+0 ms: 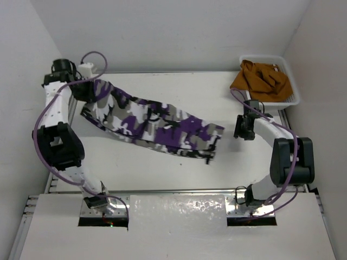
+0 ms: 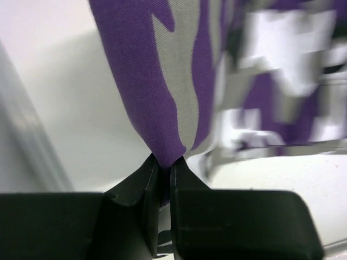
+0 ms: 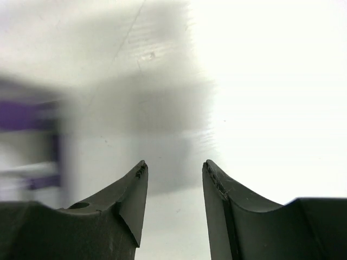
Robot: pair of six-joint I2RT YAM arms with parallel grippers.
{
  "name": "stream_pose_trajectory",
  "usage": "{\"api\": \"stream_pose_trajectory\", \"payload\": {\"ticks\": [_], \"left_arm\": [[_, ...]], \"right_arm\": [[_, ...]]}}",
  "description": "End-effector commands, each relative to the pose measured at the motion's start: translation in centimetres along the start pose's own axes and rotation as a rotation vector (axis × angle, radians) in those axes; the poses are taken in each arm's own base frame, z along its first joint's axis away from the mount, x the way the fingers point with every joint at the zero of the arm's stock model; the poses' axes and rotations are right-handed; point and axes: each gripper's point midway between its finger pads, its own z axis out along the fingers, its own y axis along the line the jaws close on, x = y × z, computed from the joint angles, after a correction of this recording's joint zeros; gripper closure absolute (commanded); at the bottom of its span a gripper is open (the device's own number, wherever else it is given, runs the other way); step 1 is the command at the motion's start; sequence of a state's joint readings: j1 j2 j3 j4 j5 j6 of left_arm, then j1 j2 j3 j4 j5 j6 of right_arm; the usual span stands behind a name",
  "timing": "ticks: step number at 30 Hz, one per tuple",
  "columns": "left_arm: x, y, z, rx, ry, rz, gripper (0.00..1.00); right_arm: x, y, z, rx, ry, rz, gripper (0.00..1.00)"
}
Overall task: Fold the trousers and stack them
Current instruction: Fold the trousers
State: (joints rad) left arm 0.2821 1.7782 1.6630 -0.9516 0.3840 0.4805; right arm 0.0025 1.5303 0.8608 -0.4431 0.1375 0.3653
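My left gripper (image 2: 164, 169) was clamped on one end of the trousers (image 1: 157, 125), which stretched away from it toward my right gripper (image 3: 174, 181), part open and empty just beyond their far end. I judged the trousers folded only lengthwise so far; further folding and stacking were left.
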Motion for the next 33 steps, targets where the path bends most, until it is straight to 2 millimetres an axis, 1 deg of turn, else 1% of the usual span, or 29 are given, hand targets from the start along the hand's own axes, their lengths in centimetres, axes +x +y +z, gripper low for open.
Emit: {"api": "stream_pose_trajectory", "payload": {"ticks": [1,3,4,6,7,8,9,10,11,12,13,14,15,17,18,19,20,21,22,23,24,25,26,27,28,29,30,32,33], "left_arm": [[-4.0,-3.4,-6.8,0.05,-0.116,0.17,1.0],[-4.7,-5.9,-7.1,0.128,-0.13,0.192,1.0],[-5.1,-8.5,-7.0,0.198,-0.133,0.211,1.0],[-5.3,-11.6,-6.5,0.267,-0.132,0.221,1.0],[-5.4,-14.5,-5.7,0.336,-0.131,0.249,1.0],[-5.4,-16.1,-5.5,0.376,-0.125,0.229,1.0],[-5.4,-17.2,-5.3,0.41,-0.126,0.223,1.0],[-5.1,-20.1,-4.8,0.486,-0.116,0.25,1.0],[-4.9,-21.1,-4.4,0.507,-0.101,0.244,1.0],[-4.3,-21.7,-3.8,0.518,-0.075,0.247,1.0],[-3.5,-23.4,-3.3,0.548,-0.047,0.274,1.0],[-2.9,-24.1,-2.9,0.564,-0.027,0.288,1.0],[-1.7,-25.7,-2.4,0.603,0.006,0.306,1.0],[-0.4,-27.2,-1.6,0.638,0.039,0.324,1.0],[0.2,-28.7,-1.2,0.657,0.052,0.354,1.0],[0.5,-29.4,-0.8,0.666,0.064,0.347,1.0],[0.7,-30.2,-0.7,0.685,0.07,0.353,1.0],[0.9,-31.9,-0.8,0.731,0.07,0.373,1.0],[1.1,-32.8,-0.8,0.747,0.076,0.376,1.0],[1.3,-33.5,-0.7,0.758,0.082,0.385,1.0],[1.4,-34.7,-0.6,0.769,0.078,0.414,1.0],[1.6,-35.2,-0.6,0.775,0.083,0.418,1.0],[1.7,-35.6,-0.4,0.783,0.088,0.418,1.0],[1.7,-36.1,-0.4,0.794,0.084,0.422,1.0],[1.7,-36.2,-0.2,0.791,0.093,0.403,1.0],[1.6,-36.3,0.1,0.786,0.096,0.394,1.0],[1.4,-36.4,0.3,0.781,0.088,0.394,1.0],[0.9,-37.0,0.6,0.786,0.069,0.39,1.0],[0.7,-37.7,0.5,0.795,0.067,0.375,1.0]], "right_arm": [[-1.6,1.0,0.2,-0.04,-0.032,0.017,0.56],[-1.7,2.2,0.5,-0.098,-0.046,0.035,0.55],[-1.7,2.4,0.5,-0.11,-0.045,0.047,0.55],[-1.8,2.4,0.5,-0.11,-0.048,0.051,0.55],[-1.8,2.3,0.4,-0.109,-0.051,0.045,0.55],[-1.9,2.3,0.2,-0.109,-0.051,0.041,0.55],[-2.0,2.3,0.1,-0.106,-0.055,0.037,0.54],[-2.2,2.2,-0.2,-0.106,-0.066,0.028,0.54],[-2.2,2.0,-0.4,-0.097,-0.069,0.026,0.54],[-2.3,2.0,-0.6,-0.096,-0.078,0.023,0.54],[-2.7,1.9,-0.9,-0.097,-0.095,0.028,0.54],[-2.7,2.0,-1.1,-0.104,-0.101,0.028,0.54],[-2.7,2.2,-1.2,-0.114,-0.107,0.031,0.54],[-2.6,2.9,-1.5,-0.146,-0.115,0.036,0.54],[-2.6,3.3,-1.7,-0.153,-0.118,0.03,0.54],[-2.4,3.6,-1.8,-0.158,-0.119,0.017,0.54],[-2.1,4.4,-1.8,-0.166,-0.115,-0.004,0.54],[-1.9,4.8,-1.9,-0.175,-0.11,0.009,0.53],[-1.6,5.5,-1.8,-0.194,-0.102,0.014,0.53],[-0.8,6.7,-1.5,-0.219,-0.086,0.012,0.54],[0.0,8.2,-1.3,-0.269,-0.053,0.045,0.54],[1.1,9.4,-1.0,-0.297,-0.025,0.046,0.54],[1.6,11.7,-0.9,-0.352,-0.027,0.027,0.55],[3.0,13.3,-0.1,-0.392,0.038,0.063,0.56],[3.5,14.1,0.4,-0.405,0.061,0.074,0.56],[4.1,14.8,0.9,-0.407,0.084,0.085,0.56],[5.2,14.8,2.2,-0.386,0.135,0.12,0.58],[5.1,15.2,3.0,-0.394,0.126,0.148,0.61],[5.0,15.5,3.5,-0.396,0.127,0.163,0.63]]}}
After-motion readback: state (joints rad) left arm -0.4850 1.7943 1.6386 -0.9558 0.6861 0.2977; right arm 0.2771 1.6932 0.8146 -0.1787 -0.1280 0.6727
